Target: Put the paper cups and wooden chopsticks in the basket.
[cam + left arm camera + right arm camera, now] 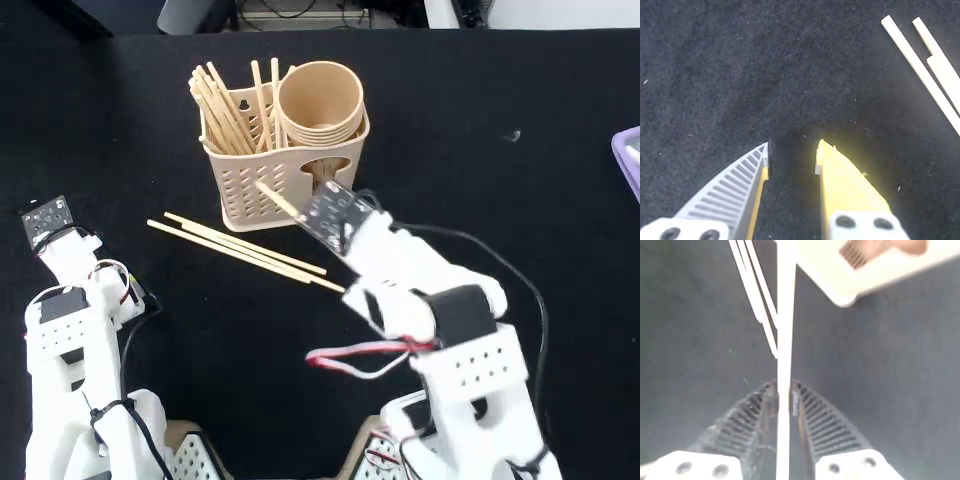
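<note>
A black table (540, 280) carries two white arms side by side. The right arm (470, 350) stretches toward the middle, and the left arm (65, 330) stands back near its own corner. Beyond them sits a beige perforated basket (262, 185). It holds a stack of paper cups (320, 100) in the compartment on the right arm's side and a bundle of chopsticks (228, 110) standing in the other. On the table in front of the basket, between the arms, a few loose chopsticks (235, 247) lie slanted, close together. The right gripper (784, 387) is pinched tight on a single chopstick (785, 315), which points toward the basket's front wall. The left gripper (792, 150) is spread, with nothing between its fingers, over bare table near the ends of the loose chopsticks. The cups look finished, so the step in hand seems to be carrying this one stick to the basket. Its leading end appears low against the wall. The next move probably needs a lift and a tilt to clear the rim and drop into the chopstick compartment, without knocking the bundle or pushing the basket. The loose sticks remain for afterwards. The right arm's wrist covers its fingers from above, so I cannot tell whether the stick's tip touches the basket or hangs just short of it. The loose sticks overlap, so their count is uncertain. A purple object (628, 160) is cut off at the right edge of the high view and cannot be identified.
</note>
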Robot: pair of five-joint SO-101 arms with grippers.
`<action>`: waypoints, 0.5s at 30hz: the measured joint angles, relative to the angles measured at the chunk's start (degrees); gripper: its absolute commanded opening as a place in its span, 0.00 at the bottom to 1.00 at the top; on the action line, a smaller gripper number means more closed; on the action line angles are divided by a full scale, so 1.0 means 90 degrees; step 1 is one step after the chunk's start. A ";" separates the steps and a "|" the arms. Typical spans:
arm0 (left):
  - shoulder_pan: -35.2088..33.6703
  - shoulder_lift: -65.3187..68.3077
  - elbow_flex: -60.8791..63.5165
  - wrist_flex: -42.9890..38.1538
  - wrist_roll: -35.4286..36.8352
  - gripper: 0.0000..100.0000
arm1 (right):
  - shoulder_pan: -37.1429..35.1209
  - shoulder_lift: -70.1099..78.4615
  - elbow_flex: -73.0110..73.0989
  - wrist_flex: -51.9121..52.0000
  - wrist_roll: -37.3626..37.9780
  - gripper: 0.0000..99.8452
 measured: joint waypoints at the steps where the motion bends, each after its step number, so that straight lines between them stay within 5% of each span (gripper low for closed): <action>1: 0.0000 0.0000 0.0000 0.0000 0.0000 0.16 | -0.0254 0.0000 -0.0303 0.0068 -0.0195 0.01; 8: 0.0000 0.0000 0.0020 0.0000 0.0000 0.16 | -0.1778 0.0645 -0.2442 -0.0342 -0.1543 0.01; 15: 0.0000 0.0000 0.0039 0.0000 0.0000 0.16 | -0.1846 0.1905 -0.2862 -0.3184 -0.2989 0.01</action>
